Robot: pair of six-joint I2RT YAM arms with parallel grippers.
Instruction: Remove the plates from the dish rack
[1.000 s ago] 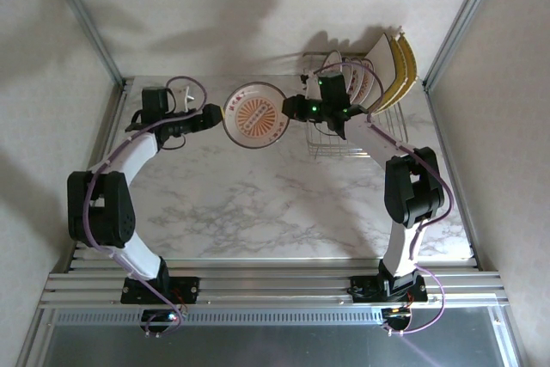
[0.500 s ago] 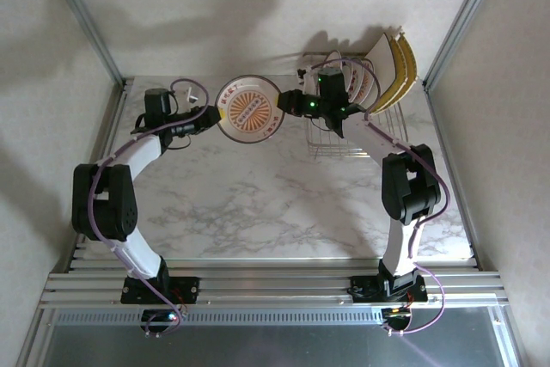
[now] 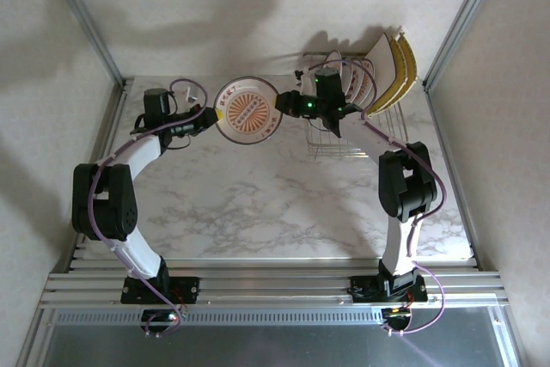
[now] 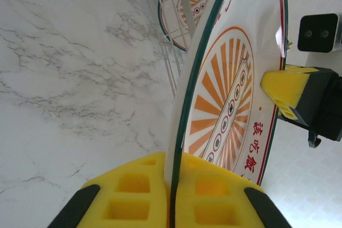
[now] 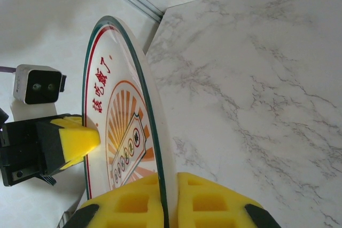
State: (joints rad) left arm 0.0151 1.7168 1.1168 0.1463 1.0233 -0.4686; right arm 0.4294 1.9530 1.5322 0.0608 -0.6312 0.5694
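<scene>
We see one round plate (image 3: 247,109) held on edge in the air above the marble table (image 3: 258,212), just left of the dish rack (image 3: 337,142). The left gripper (image 3: 211,115) pinches its left rim and the right gripper (image 3: 282,106) pinches the opposite rim. Both sets of jaws are narrowed to the plate's thickness.

From the left wrist, the dark green rim runs down between the left pads (image 4: 133,193), which press on both faces. From the right wrist, the same rim sits between the right pads (image 5: 214,201).

Red Chinese characters curve along the plate's white band beside the orange sunburst; we read them as "該吃飯了", though not with certainty.

More round plates (image 3: 361,83) and square yellow-striped plates (image 3: 402,64) stand upright in the rack.
</scene>
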